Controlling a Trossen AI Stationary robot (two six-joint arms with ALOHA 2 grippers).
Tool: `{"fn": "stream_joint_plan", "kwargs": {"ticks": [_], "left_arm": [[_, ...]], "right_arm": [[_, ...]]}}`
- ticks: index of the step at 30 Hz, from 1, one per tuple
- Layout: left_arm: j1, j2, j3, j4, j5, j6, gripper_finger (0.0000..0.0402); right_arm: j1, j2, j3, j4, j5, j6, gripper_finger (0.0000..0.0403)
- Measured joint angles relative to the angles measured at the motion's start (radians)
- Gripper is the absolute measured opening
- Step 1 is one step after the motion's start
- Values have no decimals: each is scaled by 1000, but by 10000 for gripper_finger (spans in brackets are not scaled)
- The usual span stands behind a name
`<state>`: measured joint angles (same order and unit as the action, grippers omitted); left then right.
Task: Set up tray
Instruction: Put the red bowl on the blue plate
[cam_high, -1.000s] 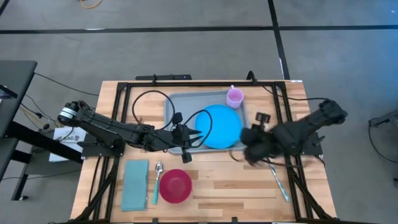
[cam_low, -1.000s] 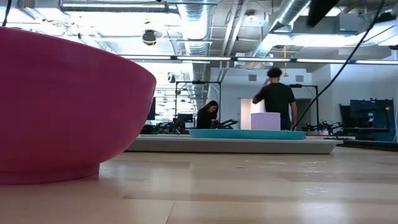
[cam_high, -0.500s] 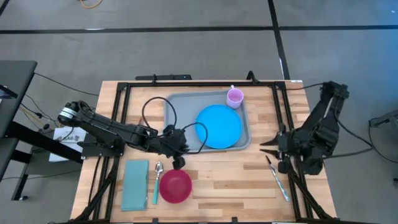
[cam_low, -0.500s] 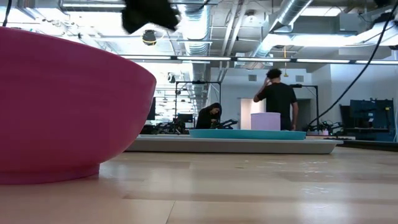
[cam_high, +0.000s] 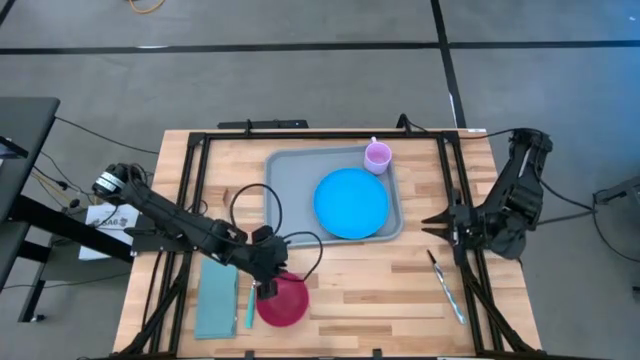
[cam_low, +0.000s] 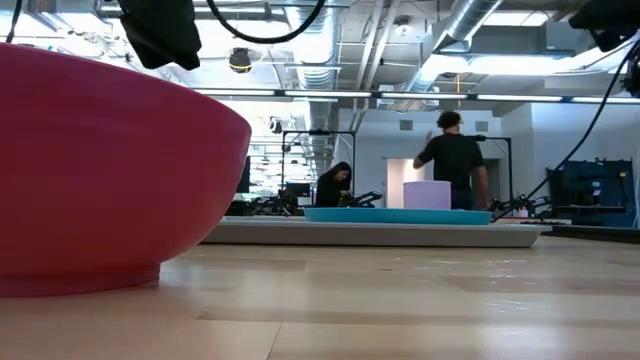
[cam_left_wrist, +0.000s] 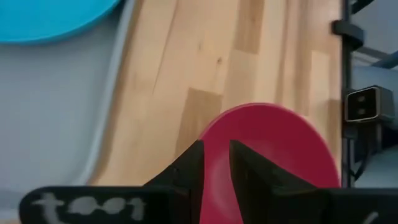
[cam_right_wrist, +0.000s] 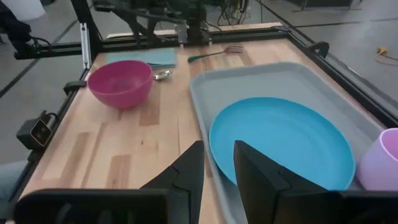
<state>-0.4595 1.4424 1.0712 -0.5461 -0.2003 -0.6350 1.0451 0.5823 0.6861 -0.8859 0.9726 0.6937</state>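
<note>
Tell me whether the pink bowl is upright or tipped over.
Upright. The pink bowl rests on its base on the table, open side up, as the right wrist view shows.

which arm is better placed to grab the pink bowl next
Left. The left gripper hangs right over the pink bowl, jaws slightly apart. The right gripper is far across the table, beside the tray.

Light wooden plank table (cam_high: 340, 290) framed by black rails, filling the centre of the high view. Directly on it: grey-blue tray (cam_high: 285, 190) in the upper middle of the tabletop; teal folded napkin (cam_high: 217, 297) at lower left; spoon (cam_high: 255, 272) just right of the napkin; magenta bowl (cam_high: 284, 300) beside the spoon at bottom centre; teal-handled utensil (cam_high: 447, 287) lying slanted at lower right, well apart from the rest.
</note>
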Motion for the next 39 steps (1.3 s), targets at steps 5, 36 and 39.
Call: {"fn": "stream_joint_plan", "kwargs": {"ticks": [5,36,39], "left_arm": [[-27,0,-63,67,-36,-5,66],[-7,193,-49,94,64,76,165],[-7,213,-49,98,94,16,165]], "right_arm": [[0,-9,0,1,-1,-45,82],[0,42,0,15,-5,-12,82],[0,43,0,25,-5,-12,82]]}}
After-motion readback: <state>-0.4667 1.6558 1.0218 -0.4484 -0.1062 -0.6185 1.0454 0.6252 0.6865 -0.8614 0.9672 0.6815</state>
